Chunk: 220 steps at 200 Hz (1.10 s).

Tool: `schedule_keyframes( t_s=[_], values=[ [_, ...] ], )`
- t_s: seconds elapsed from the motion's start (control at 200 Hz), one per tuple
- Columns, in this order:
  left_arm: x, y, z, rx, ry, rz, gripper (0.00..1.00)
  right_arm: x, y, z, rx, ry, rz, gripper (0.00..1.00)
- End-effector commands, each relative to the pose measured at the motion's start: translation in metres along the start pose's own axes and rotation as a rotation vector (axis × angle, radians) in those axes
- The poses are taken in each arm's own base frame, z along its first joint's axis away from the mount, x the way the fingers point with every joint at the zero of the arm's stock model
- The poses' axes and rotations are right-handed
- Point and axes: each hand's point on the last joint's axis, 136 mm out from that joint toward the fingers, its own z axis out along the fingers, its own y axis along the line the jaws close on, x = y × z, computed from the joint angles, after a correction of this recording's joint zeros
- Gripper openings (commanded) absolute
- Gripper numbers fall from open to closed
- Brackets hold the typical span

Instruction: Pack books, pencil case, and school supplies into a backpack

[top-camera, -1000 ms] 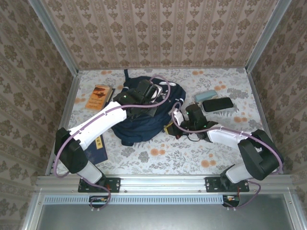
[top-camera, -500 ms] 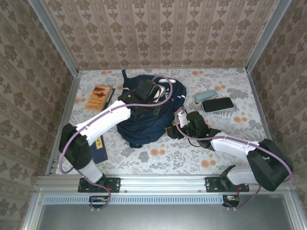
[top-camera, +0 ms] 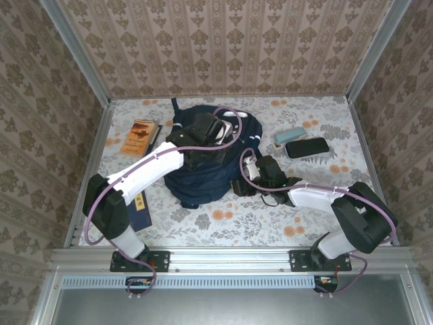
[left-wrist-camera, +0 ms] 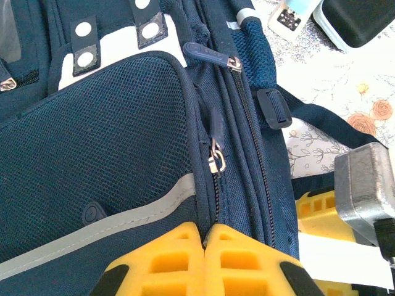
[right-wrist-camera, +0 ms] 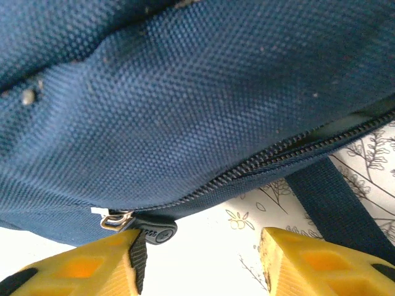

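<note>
Left gripper (left-wrist-camera: 207, 239) has its yellow tips closed together against the backpack (top-camera: 203, 177), right at a zipper seam, mid-table. Right gripper (right-wrist-camera: 199, 250) stands open at the bag's near right edge, a zipper pull (right-wrist-camera: 153, 232) just beside 1 finger. 2 books lie left of the bag: orange-brown book (top-camera: 139, 135) far, navy book (top-camera: 139, 210) near.

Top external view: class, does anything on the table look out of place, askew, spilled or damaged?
Nothing looks spilled or damaged. The navy book is the odd one: it lies alone at the near-left edge of the table, partly under the left arm, well apart from the orange book at the far left. The backpack lies slumped mid-table.
</note>
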Motion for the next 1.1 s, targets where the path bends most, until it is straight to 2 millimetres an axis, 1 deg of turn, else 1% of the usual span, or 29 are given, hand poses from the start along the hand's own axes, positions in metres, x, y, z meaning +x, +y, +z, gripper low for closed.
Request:
schedule_keyframes(
  t_s=[0.0,0.09,0.19,0.34,0.43,0.48,0.57,0.66,0.72,0.765,0.845,0.865,0.925,0.99,1.05,1.075,1.095],
  values=[
    [-0.027,-0.003,-0.009,0.027,-0.098,-0.026,0.00,-0.018,0.017,0.004,-0.073,-0.040,-0.044,0.49],
    [-0.027,-0.003,-0.010,0.027,-0.097,-0.026,0.00,-0.020,0.027,0.005,-0.124,-0.043,-0.079,0.46],
    [-0.027,-0.002,-0.010,0.023,-0.100,-0.027,0.00,-0.016,0.037,0.003,-0.176,-0.046,-0.116,0.48],
    [-0.027,-0.001,-0.009,0.020,-0.098,-0.029,0.00,-0.007,0.039,-0.001,-0.191,-0.044,-0.131,0.52],
    [-0.027,0.000,-0.009,0.018,-0.098,-0.031,0.00,-0.002,0.039,0.001,-0.196,-0.034,-0.133,0.53],
    [-0.028,-0.001,-0.010,0.020,-0.102,-0.030,0.00,-0.001,0.038,0.003,-0.191,-0.028,-0.130,0.51],
    [-0.029,0.000,-0.011,0.022,-0.104,-0.032,0.00,-0.004,0.035,0.009,-0.176,-0.021,-0.127,0.45],
    [-0.029,-0.001,-0.011,0.024,-0.104,-0.031,0.00,-0.008,0.031,0.015,-0.150,-0.029,-0.127,0.34],
    [-0.029,-0.001,-0.011,0.026,-0.103,-0.031,0.00,-0.012,0.026,0.017,-0.123,-0.040,-0.126,0.25],
    [-0.029,0.000,-0.012,0.023,-0.102,-0.031,0.00,-0.013,0.021,0.018,-0.094,-0.047,-0.123,0.15],
    [-0.029,0.002,-0.013,0.021,-0.101,-0.034,0.00,-0.016,0.011,0.015,-0.033,-0.066,-0.112,0.02],
    [-0.028,0.002,-0.013,0.019,-0.099,-0.033,0.00,-0.017,0.009,0.013,-0.017,-0.073,-0.110,0.00],
    [-0.028,0.006,-0.016,0.021,-0.095,-0.041,0.00,-0.017,0.002,0.006,0.028,-0.094,-0.106,0.00],
    [-0.027,0.011,-0.019,0.031,-0.090,-0.046,0.13,-0.018,-0.007,-0.003,0.085,-0.104,-0.089,0.00],
    [-0.026,0.016,-0.024,0.046,-0.096,-0.043,0.31,-0.019,-0.012,-0.012,0.116,-0.105,-0.072,0.00],
    [-0.026,0.017,-0.026,0.062,-0.097,-0.037,0.36,-0.020,-0.014,-0.016,0.122,-0.105,-0.062,0.00],
    [-0.025,0.016,-0.028,0.077,-0.097,-0.031,0.41,-0.017,-0.018,-0.018,0.134,-0.094,-0.048,0.00]
  ],
)
